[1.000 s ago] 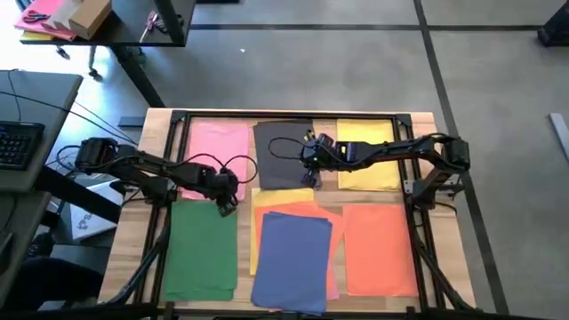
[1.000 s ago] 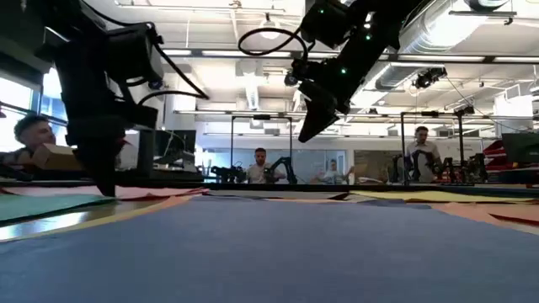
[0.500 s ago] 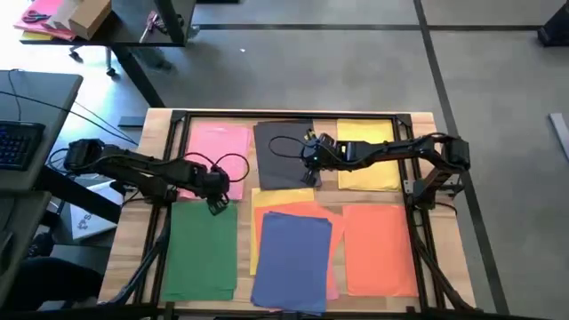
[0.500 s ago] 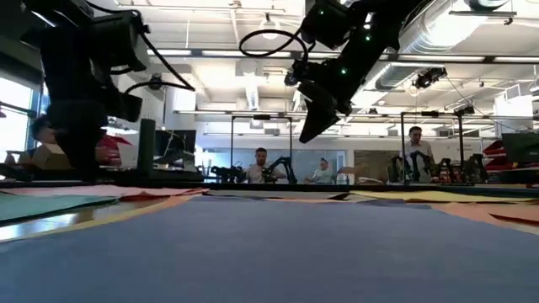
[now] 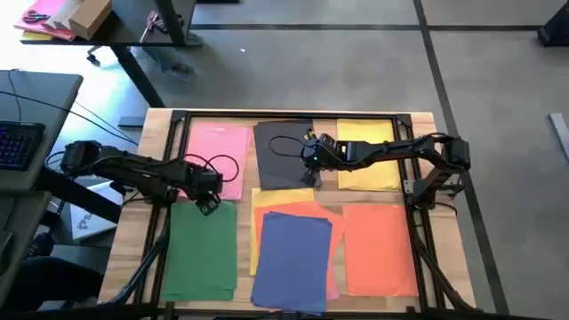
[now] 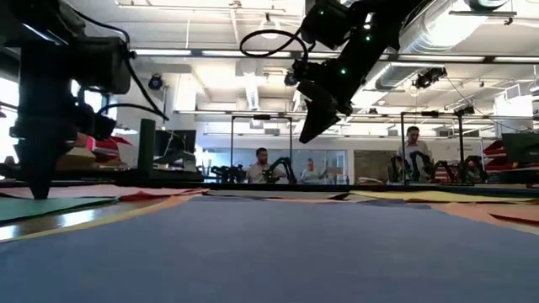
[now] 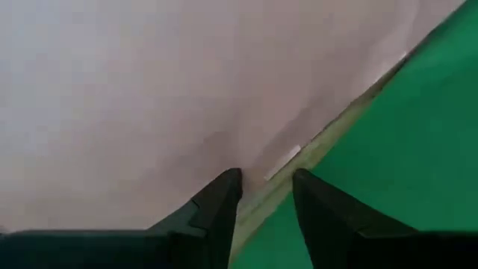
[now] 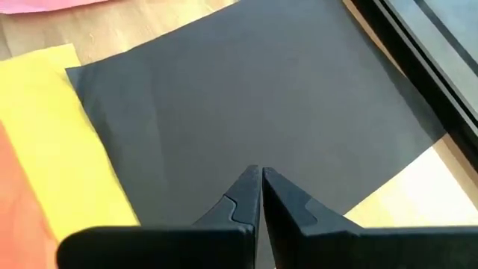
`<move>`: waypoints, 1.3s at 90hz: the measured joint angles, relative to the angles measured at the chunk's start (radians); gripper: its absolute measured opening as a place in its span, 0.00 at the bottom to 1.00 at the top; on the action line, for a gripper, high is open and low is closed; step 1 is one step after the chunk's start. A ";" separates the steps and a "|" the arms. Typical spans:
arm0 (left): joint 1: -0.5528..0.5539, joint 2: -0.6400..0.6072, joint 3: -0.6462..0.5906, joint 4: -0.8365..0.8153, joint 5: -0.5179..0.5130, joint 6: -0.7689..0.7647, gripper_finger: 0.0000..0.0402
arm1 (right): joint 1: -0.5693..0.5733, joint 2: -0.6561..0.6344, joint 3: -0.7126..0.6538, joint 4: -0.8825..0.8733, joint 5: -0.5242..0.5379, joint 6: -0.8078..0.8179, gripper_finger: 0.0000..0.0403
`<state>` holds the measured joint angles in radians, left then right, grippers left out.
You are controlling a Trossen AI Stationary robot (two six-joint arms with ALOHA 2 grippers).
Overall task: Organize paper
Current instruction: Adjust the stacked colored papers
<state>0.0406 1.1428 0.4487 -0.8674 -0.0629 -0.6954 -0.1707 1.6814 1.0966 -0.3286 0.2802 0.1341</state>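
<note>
Thin coloured letter-size paper sheets [image 5: 380, 247] mostly lay tiled across the wooden table [image 5: 424, 122]; centre blue/yellow/pink pile remained unsorted. Left gripper [image 7: 266, 196] slightly parted at pink-green seam; right gripper [image 8: 261, 188] clenched, empty, above dark grey sheet [image 8: 254, 104].

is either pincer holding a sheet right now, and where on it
Neither holds paper. Left pincer is open above the pink sheet and green sheet border; right pincer is shut, empty, above the dark grey sheet.

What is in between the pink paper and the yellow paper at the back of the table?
In the high view, a dark grey paper sheet lies there, with the right pincer above it.
</note>
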 joint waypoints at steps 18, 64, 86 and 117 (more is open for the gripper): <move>0.005 0.001 -0.001 -0.004 -0.001 -0.035 0.29 | 0.001 0.000 0.000 -0.001 0.000 0.000 0.00; 0.006 0.002 0.045 -0.118 -0.027 -0.112 0.29 | 0.001 0.000 0.000 -0.003 0.000 -0.003 0.00; 0.006 0.002 0.014 -0.121 -0.061 -0.212 0.29 | 0.001 0.001 0.000 -0.004 -0.001 -0.003 0.00; 0.006 0.002 0.035 -0.151 -0.204 -0.239 0.29 | 0.001 0.001 0.000 -0.004 -0.003 -0.003 0.00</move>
<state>0.0463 1.1448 0.4841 -1.0185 -0.2667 -0.9345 -0.1696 1.6821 1.0966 -0.3325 0.2775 0.1313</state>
